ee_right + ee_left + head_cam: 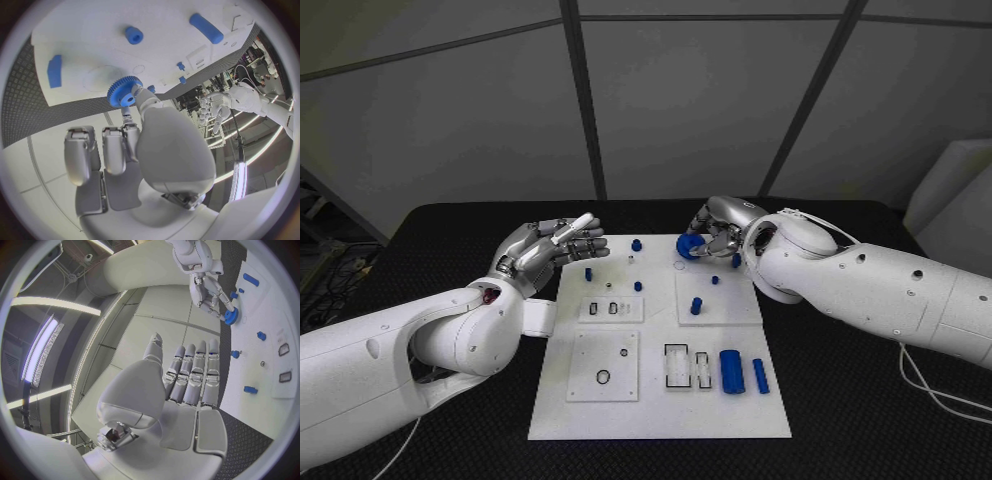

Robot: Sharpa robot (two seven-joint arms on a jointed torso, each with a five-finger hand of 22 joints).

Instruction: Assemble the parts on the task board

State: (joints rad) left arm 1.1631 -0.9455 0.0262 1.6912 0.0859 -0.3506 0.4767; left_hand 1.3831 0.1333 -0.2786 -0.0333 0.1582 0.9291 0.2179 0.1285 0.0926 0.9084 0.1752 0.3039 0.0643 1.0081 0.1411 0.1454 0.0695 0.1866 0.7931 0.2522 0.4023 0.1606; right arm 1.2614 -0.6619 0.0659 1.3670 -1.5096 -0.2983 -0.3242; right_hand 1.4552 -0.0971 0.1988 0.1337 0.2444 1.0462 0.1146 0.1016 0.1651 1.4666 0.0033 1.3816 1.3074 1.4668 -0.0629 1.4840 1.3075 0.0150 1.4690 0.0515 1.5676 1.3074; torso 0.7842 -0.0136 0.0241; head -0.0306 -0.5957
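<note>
1. Now my right hand (718, 228) holds the blue gear (124, 91) over the far edge of the task board (661, 410).
2. My left hand (557, 245) holds nothing, fingers loose, by the board's far left corner.
3. I should carry the gear left towards the small metal pin and keep it flat.

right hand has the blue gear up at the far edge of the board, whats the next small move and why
Probably carry the blue gear left towards the small metal pin. The right hand holds it above the board's far edge, near a faint round outline that may be where it came from. The left hand hovers with nothing in it.
</note>
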